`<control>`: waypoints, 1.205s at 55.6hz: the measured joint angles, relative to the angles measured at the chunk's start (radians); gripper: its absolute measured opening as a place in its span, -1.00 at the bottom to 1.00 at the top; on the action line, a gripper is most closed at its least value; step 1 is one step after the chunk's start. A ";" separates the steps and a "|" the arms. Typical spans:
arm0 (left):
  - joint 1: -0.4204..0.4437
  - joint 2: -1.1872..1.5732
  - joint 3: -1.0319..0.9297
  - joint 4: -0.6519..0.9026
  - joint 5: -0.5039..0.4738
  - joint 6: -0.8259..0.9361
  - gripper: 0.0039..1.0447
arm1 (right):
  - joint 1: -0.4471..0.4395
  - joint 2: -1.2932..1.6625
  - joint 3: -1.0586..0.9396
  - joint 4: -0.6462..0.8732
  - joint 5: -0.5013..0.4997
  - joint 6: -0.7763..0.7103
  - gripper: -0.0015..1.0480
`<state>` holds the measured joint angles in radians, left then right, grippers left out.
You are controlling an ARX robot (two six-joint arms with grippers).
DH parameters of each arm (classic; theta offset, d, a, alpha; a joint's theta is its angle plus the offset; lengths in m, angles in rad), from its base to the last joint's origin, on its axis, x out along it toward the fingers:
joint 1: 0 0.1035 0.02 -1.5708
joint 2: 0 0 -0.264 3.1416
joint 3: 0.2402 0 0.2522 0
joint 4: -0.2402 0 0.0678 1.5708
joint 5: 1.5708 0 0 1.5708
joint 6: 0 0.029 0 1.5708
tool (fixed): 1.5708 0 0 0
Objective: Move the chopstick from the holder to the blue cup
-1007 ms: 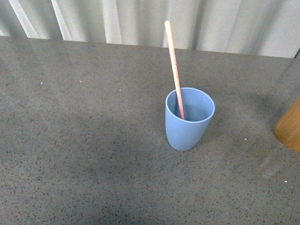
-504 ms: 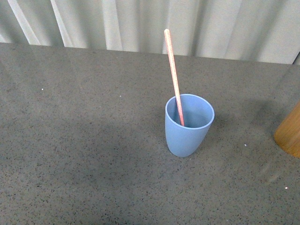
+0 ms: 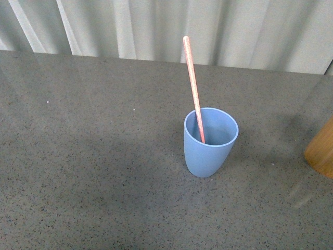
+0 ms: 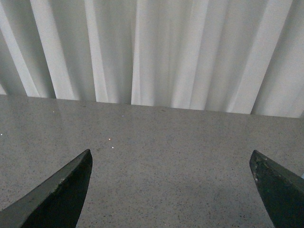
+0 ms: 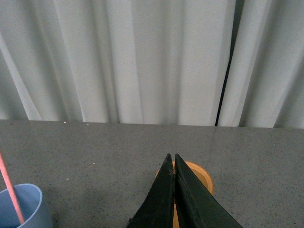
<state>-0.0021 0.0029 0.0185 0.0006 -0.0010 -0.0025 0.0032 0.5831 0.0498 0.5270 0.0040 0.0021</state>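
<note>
Inside the blue cup (image 3: 210,143) leans one chopstick (image 3: 193,86), tilted.

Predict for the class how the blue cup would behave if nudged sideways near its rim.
The blue cup narrows toward a rounded base, so it would probably tip rather than slide. It looks like thin plastic, likely light. The chopstick leaning tall above its rim may add tipping leverage.

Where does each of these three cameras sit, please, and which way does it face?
Front view: from the robot's body, down at the grey speckled table; no arm shows.
Left wrist view: toward the white curtain, past the open left gripper.
Right wrist view: over the shut right gripper.
Front and right wrist views share the light-blue plastic cup, pink chopstick and tan wooden holder.
</note>
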 joint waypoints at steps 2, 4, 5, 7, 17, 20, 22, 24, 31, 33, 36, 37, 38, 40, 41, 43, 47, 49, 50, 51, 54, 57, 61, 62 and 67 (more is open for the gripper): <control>0.000 0.000 0.000 0.000 0.001 0.000 0.87 | 0.000 -0.021 -0.005 -0.016 -0.003 0.000 -0.98; 0.000 0.000 0.000 0.000 0.000 0.000 0.87 | 0.000 -0.023 -0.016 -0.004 -0.003 0.000 -0.98; 0.000 0.000 0.000 0.000 0.000 0.000 0.87 | 0.000 -0.027 -0.025 0.010 -0.003 0.000 -0.98; 0.000 0.000 0.000 0.000 0.000 0.000 0.87 | 0.000 -0.039 -0.032 0.007 -0.003 0.000 -0.98; 0.000 0.000 0.000 0.000 0.000 0.000 0.87 | -0.001 -0.121 -0.033 -0.069 -0.003 0.000 -0.98; 0.000 0.000 0.000 0.000 0.000 0.000 0.87 | -0.001 -0.165 -0.033 -0.108 -0.003 0.000 -0.98; 0.000 0.000 0.000 0.000 0.000 0.000 0.87 | -0.001 -0.184 -0.033 -0.126 -0.003 0.000 -0.98; 0.000 0.000 0.000 0.000 0.000 0.000 0.87 | -0.001 -0.207 -0.033 -0.149 -0.003 0.000 -0.98; 0.000 0.000 0.000 0.000 0.000 0.000 0.87 | -0.001 -0.270 -0.033 -0.210 -0.003 0.000 -0.98; 0.000 0.000 0.000 0.000 0.000 0.000 0.87 | -0.001 -0.281 -0.033 -0.221 -0.003 0.000 -0.98; 0.000 0.000 0.000 0.000 0.000 0.000 0.87 | -0.001 -0.303 -0.033 -0.243 -0.003 0.000 -0.98; 0.000 0.000 0.000 0.000 0.000 0.000 0.87 | -0.001 -0.306 -0.033 -0.246 -0.003 0.000 -0.98; 0.000 0.000 0.000 0.000 0.000 0.000 0.87 | -0.001 -0.313 -0.033 -0.253 -0.003 0.000 -0.98; 0.000 0.000 0.000 0.000 0.000 0.000 0.87 | -0.001 -0.322 -0.033 -0.262 -0.003 0.000 -0.98; 0.000 0.000 0.000 0.000 0.000 0.000 0.87 | -0.001 -0.329 -0.033 -0.269 -0.003 0.000 -0.98; 0.000 0.000 0.000 0.000 0.000 0.000 0.87 | -0.001 -0.338 -0.033 -0.278 -0.003 0.000 -0.98; 0.000 0.000 0.000 0.000 0.000 0.000 0.87 | -0.001 -0.356 -0.033 -0.296 -0.003 0.000 -0.98; 0.000 0.000 0.000 0.000 0.000 0.000 0.87 | -0.001 -0.364 -0.033 -0.304 -0.003 0.000 -0.98; 0.000 0.000 0.000 0.000 0.000 0.000 0.87 | -0.001 -0.367 -0.033 -0.307 -0.003 0.000 -0.98; 0.000 0.000 0.000 0.000 0.000 0.000 0.87 | -0.001 -0.372 -0.033 -0.312 -0.003 0.000 -0.98; 0.000 0.000 0.000 0.000 0.000 0.000 0.87 | -0.001 -0.385 -0.033 -0.325 -0.003 0.000 -0.98; 0.000 0.000 0.000 0.000 0.000 0.000 0.87 | -0.001 -0.396 -0.033 -0.336 -0.003 0.000 -0.98; 0.000 0.000 0.000 0.000 0.000 0.000 0.87 | -0.001 -0.427 -0.032 -0.368 -0.003 0.000 -0.98; 0.000 0.000 0.000 0.000 0.000 0.000 0.87 | -0.001 -0.441 -0.032 -0.385 -0.003 0.000 -0.98; 0.000 0.000 0.000 0.000 0.000 0.000 0.87 | -0.001 -0.540 -0.033 -0.514 -0.003 0.000 -0.98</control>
<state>-0.0021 0.0029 0.0185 0.0006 -0.0013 -0.0025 0.0021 0.0429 0.0170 0.0128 0.0010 0.0025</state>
